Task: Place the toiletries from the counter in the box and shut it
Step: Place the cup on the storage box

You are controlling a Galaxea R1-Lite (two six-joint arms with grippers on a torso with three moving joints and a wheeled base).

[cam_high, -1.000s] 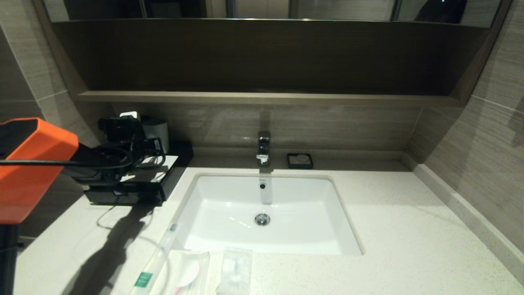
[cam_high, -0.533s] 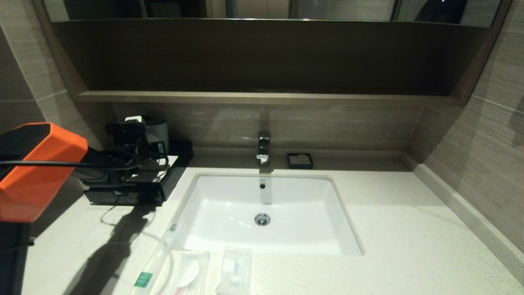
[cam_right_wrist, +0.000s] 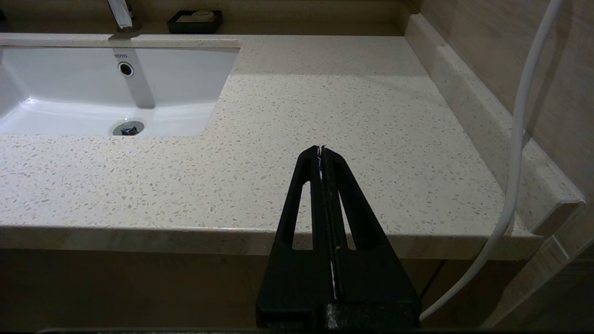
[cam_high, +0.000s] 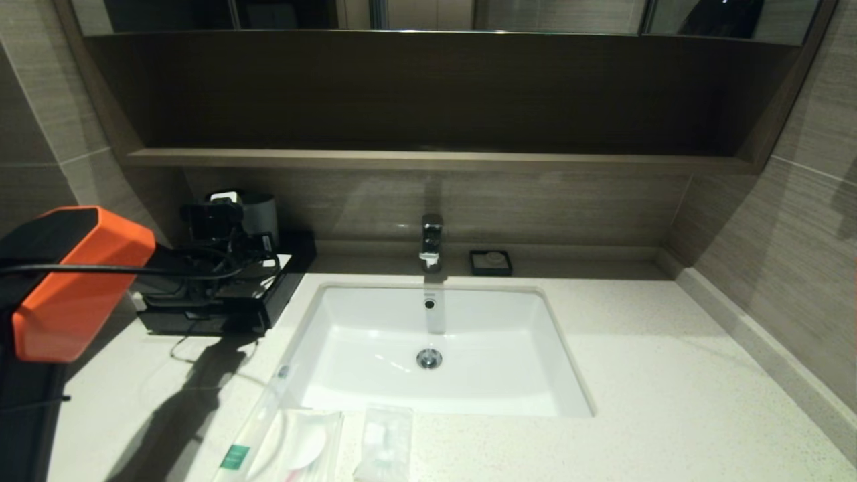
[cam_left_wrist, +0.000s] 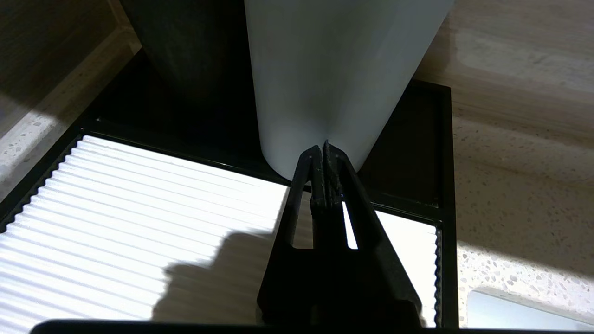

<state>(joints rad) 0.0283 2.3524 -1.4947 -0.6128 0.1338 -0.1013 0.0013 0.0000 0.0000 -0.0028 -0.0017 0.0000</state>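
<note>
Taking the white rectangular sink basin (cam_high: 428,348) as the landmark: nearest the robot, just off the basin's front left corner, the three clear plastic-wrapped toiletries lie on the off-white speckled stone worktop (cam_high: 669,402). The long thin packet with a green label (cam_high: 258,428) runs diagonally beside that corner, with the two small flat packets with white contents (cam_high: 304,442) (cam_high: 387,445) alongside it, near the basin's front rim. None is in the box.

Further back, left of the basin's rear corner, sits the low black rectangular box with a white flat top panel (cam_high: 221,304). Its drawer looks pushed in, so the step in hand appears to be getting it open. To do that well, the claw probably needs to come off the top, drop to the front face, and pull straight out, level, so the light box does not slide or tip the cup.

The left arm reaches in from the left edge, its orange forearm low and nearly level. The left claw (cam_left_wrist: 326,150) is closed on nothing, its tips over the ribbed white panel, close against the base of the grey plastic cup (cam_left_wrist: 338,69) that stands at the box's rear.

The right claw (cam_right_wrist: 321,153) is closed and empty, parked off the worktop's front edge to the right of the basin.
</note>
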